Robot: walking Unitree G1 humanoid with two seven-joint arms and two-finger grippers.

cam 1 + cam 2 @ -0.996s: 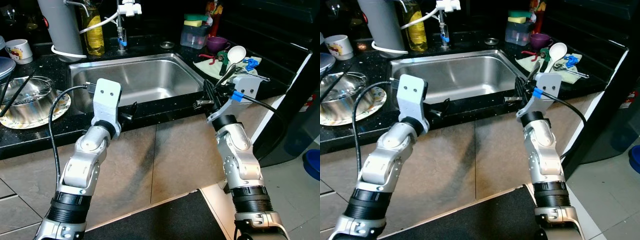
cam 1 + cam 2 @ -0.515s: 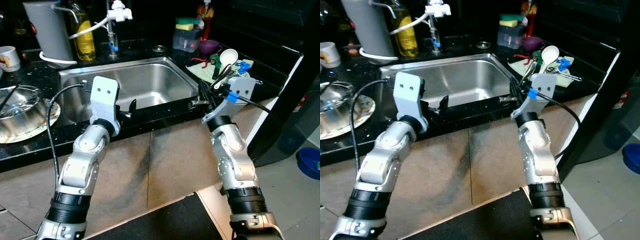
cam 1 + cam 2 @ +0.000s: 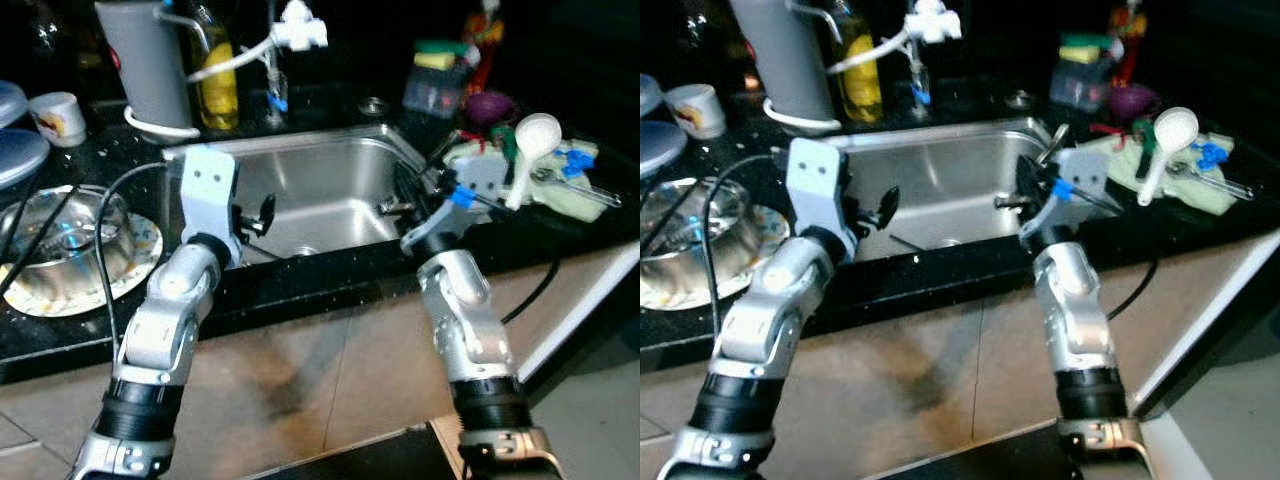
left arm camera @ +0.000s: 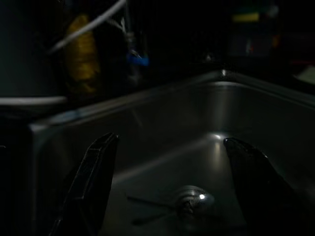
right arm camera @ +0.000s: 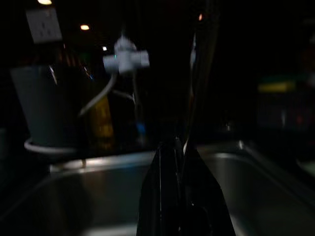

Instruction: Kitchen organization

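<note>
Steel-grey sink (image 3: 330, 170) set in a black speckled counter (image 3: 300, 285). At 11 o'clock, a yellow bottle (image 3: 218, 85) beside a grey jug (image 3: 140, 60). At 2 o'clock, a white ladle (image 3: 528, 145), blue clips (image 3: 575, 160) on a pale green cloth (image 3: 570, 195), a purple bowl (image 3: 490, 105). At 9 o'clock, a flower-patterned plate (image 3: 140, 262).

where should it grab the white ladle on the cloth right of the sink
Probably by the straight handle of the white ladle, near its middle, coming from above with the fingers across its width. The round bowl points up toward the back of the counter and is too wide and curved to pinch. The handle slopes down toward the counter's front edge over the cloth, so it looks reachable.
</note>
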